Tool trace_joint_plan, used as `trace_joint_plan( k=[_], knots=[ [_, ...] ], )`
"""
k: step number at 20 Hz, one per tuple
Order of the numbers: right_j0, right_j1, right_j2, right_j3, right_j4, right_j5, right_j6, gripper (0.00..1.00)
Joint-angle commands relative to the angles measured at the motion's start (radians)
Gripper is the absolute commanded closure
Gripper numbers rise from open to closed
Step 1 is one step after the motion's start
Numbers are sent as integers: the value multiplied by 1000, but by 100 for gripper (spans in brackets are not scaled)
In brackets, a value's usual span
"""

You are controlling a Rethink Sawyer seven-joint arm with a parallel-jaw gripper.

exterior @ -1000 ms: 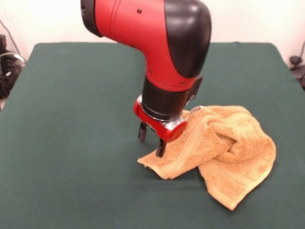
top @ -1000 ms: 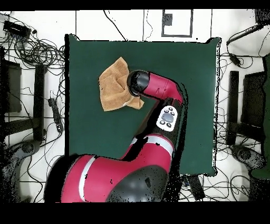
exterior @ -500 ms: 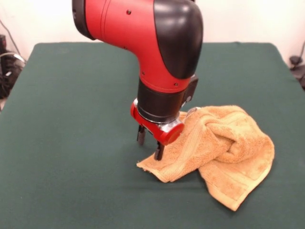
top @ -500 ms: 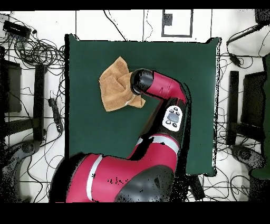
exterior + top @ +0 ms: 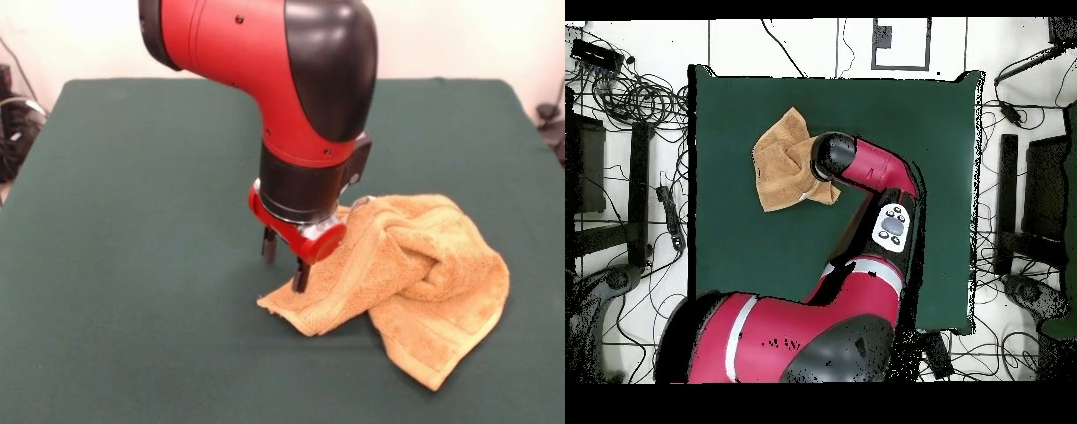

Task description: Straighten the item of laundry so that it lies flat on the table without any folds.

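Front view: jaws spread over corner of crumpled towel [image 5: 415,265] on green table [image 5: 132,221]

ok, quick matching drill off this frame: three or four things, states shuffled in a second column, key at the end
Things:
1. towel
2. table
3. end effector
4. arm's wrist housing

States:
A. red and black, above the towel's near-left part
B. crumpled, folded over itself
C. dark green, mostly bare
D. fingers apart, at the towel's left corner

Pairs: 1-B, 2-C, 3-D, 4-A
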Motion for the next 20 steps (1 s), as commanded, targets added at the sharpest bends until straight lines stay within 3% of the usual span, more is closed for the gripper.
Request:
trace_joint_plan(
  k=[1, 3, 9, 14, 20],
  knots=[
    [41, 42, 184, 159, 60, -102, 217, 0],
    [39, 43, 193, 138, 55, -128, 189, 0],
    [90, -20, 78, 70, 23, 50, 206, 0],
    [66, 24, 99, 9, 13, -28, 153, 0],
    [47, 37, 126, -46, 17, -17, 124, 0]
  ],
)
